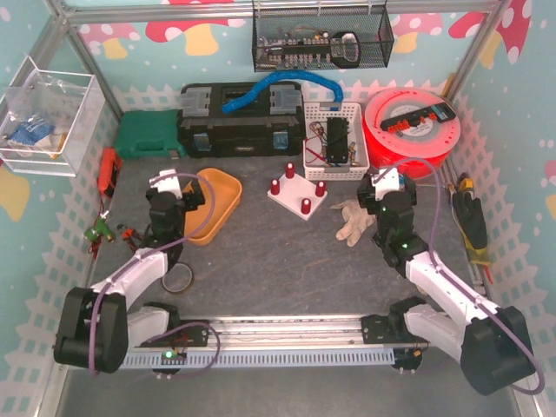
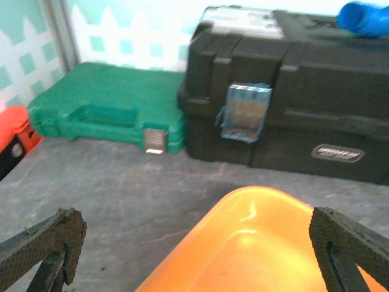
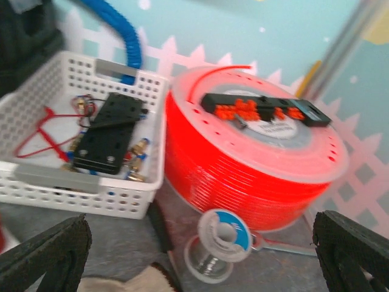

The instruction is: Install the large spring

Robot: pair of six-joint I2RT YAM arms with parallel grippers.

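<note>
Both arms hold wide and empty: the left pincer gapes over the orange tray, the right pincer before a red spool and white basket. The large spring cannot be made out, and the left arm hides part of the tray.

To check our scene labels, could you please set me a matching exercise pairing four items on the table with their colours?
Things: 1 toolbox; 2 large spool; 3 plastic basket; 4 shallow tray.
Colours: A orange; B white; C black; D red.
Pairs: 1-C, 2-D, 3-B, 4-A.
</note>
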